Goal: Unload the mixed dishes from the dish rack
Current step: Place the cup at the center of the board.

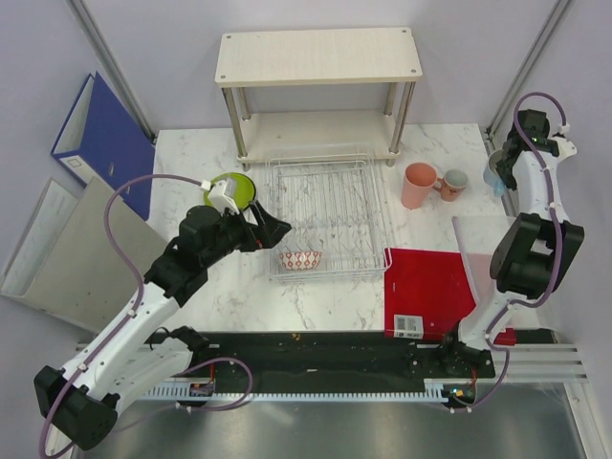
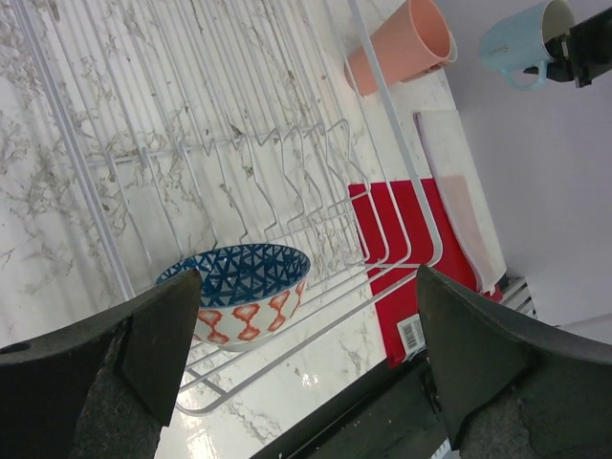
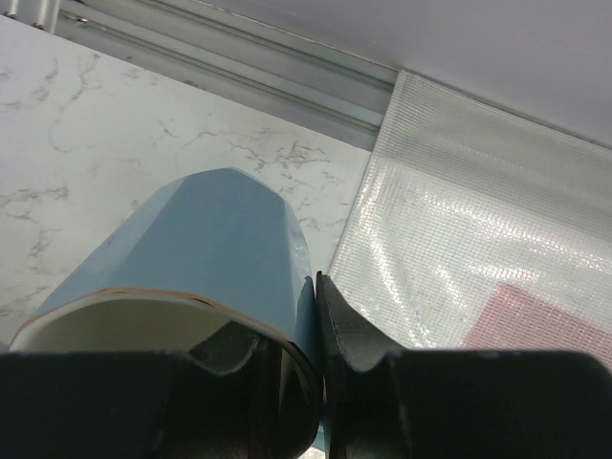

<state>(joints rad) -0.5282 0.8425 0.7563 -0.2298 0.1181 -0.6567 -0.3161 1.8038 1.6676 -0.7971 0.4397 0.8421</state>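
Note:
The dish rack (image 1: 330, 206) stands mid-table. In its near left corner sits the small bowl (image 1: 300, 258), red-white outside and blue-patterned inside (image 2: 244, 292). My left gripper (image 1: 273, 228) hovers at the rack's left side, open, with the bowl just beyond its left finger (image 2: 143, 354). The lime-green plate (image 1: 234, 189) lies left of the rack, partly hidden by that wrist. The pink cup (image 1: 418, 185) and the terracotta mug (image 1: 453, 184) stand right of the rack. My right gripper (image 3: 311, 325) is shut on the wall of the light blue cup (image 3: 210, 239), at the table's right side (image 1: 494, 177).
A beige two-tier shelf (image 1: 316, 57) stands behind the rack. A red board (image 1: 430, 287) with a translucent sheet (image 1: 478, 249) over its right part lies near right. A blue binder (image 1: 100, 134) and a grey folder (image 1: 67, 249) lie at the left.

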